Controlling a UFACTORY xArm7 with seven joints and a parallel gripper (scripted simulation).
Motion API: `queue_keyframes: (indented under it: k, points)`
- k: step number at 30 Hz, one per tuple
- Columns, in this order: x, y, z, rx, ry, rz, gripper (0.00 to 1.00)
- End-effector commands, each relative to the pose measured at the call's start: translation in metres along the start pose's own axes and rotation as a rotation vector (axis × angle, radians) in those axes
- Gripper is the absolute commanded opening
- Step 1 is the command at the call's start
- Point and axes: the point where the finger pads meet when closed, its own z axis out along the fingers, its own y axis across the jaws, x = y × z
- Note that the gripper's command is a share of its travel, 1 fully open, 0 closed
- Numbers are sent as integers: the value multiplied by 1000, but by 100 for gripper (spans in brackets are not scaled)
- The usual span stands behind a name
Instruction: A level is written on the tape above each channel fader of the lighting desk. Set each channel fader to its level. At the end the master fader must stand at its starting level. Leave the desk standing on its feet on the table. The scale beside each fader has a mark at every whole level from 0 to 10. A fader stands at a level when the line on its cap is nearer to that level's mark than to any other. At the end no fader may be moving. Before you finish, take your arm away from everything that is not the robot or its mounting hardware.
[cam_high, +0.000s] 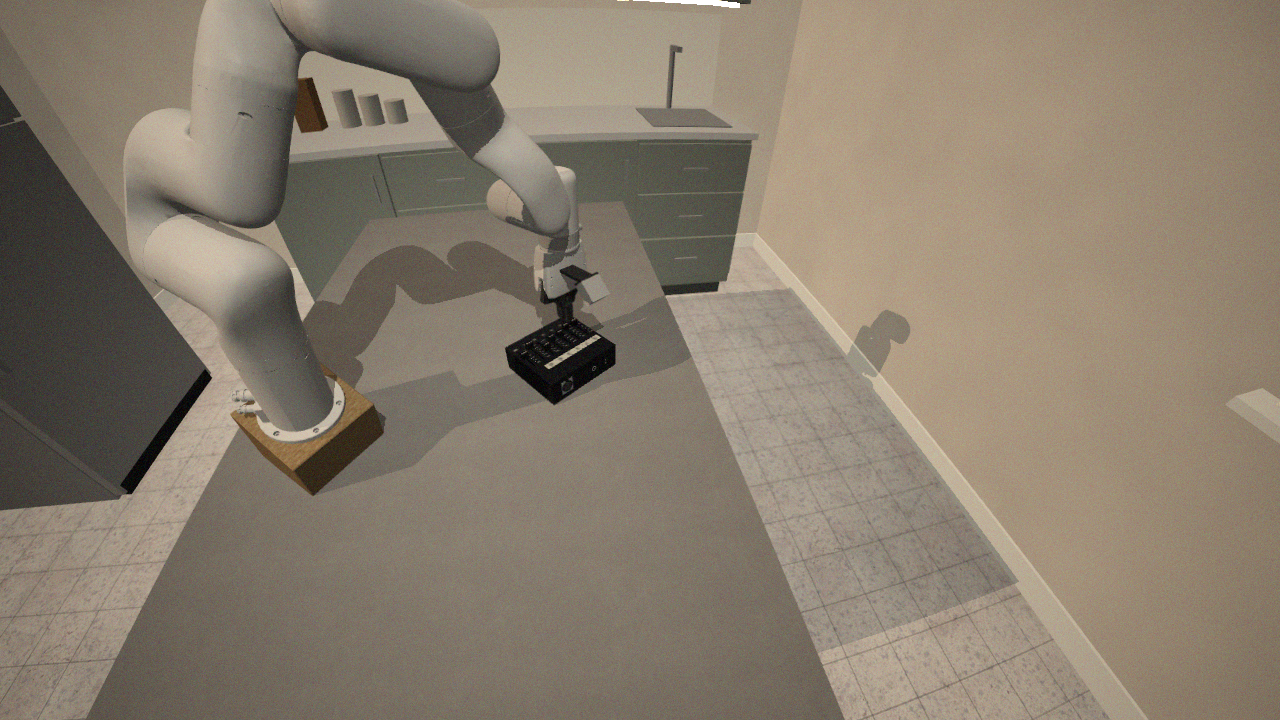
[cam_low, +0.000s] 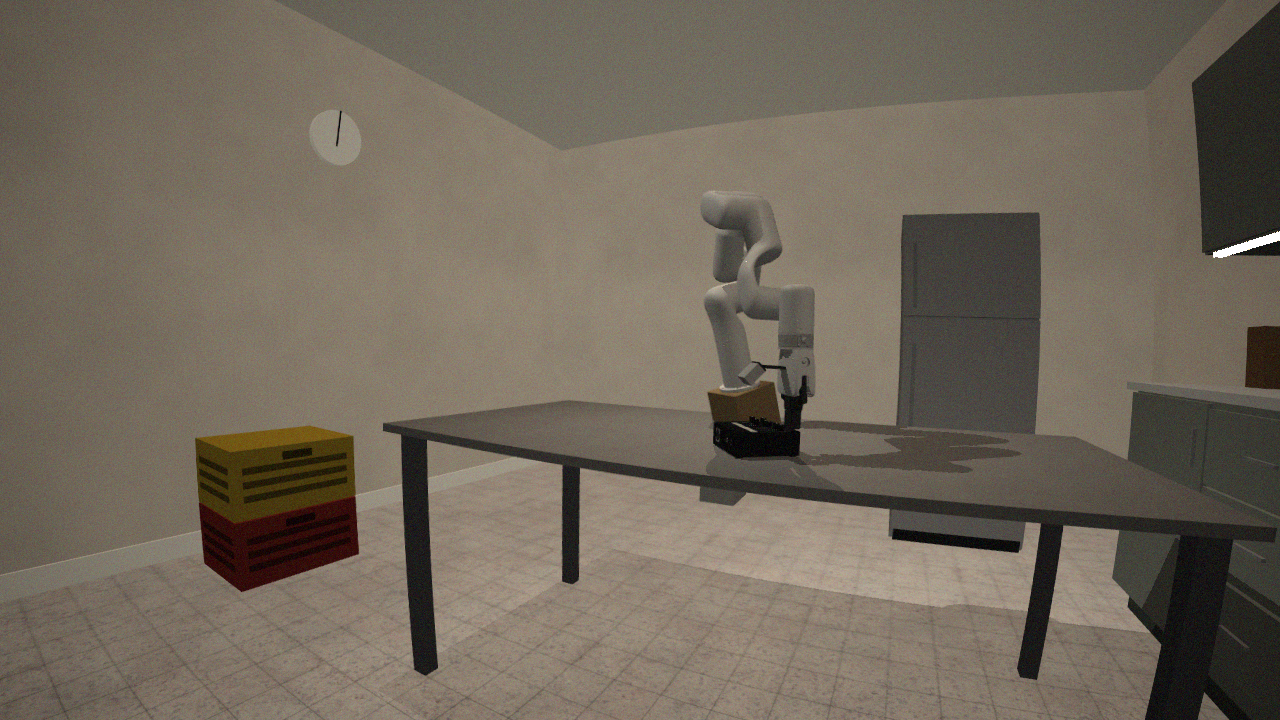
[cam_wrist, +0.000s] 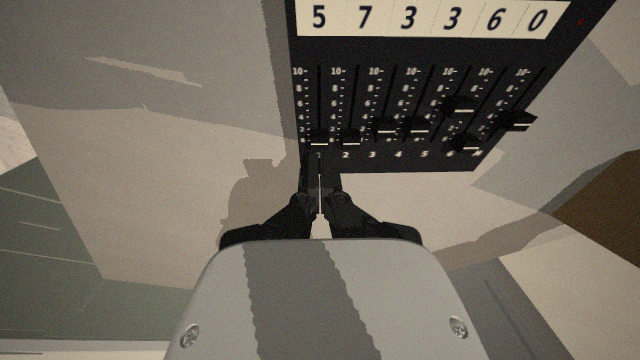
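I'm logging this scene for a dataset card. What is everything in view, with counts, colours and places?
Black box-shaped lighting desk: one, mid-table, on its base.
Pale tape strip: one, across the desk top, reading 5 7 3 3 6 0.
Black fader caps: seven, white-lined, in slots numbered 1 to 6 plus M.
Grey long table: one, dark legs, centre of room.
Slatted crates: two, yellow stacked on red, by the wall.
Round white wall clock: one.
Grey fridge: one, behind the table.
Grey-green cabinets: one run, with a sink and three pale canisters.
Wooden block: one, brown, under the arm's base.
White arm: one.
Black claw: one, shut, empty, at fader 1's lower end.
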Motion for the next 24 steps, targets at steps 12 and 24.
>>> queue_keyframes:
  k: [12,24]
  points:
    - [0,-2,-1,4,-1,0,0]
    - [3,-2,-1,4,-1,0,0]
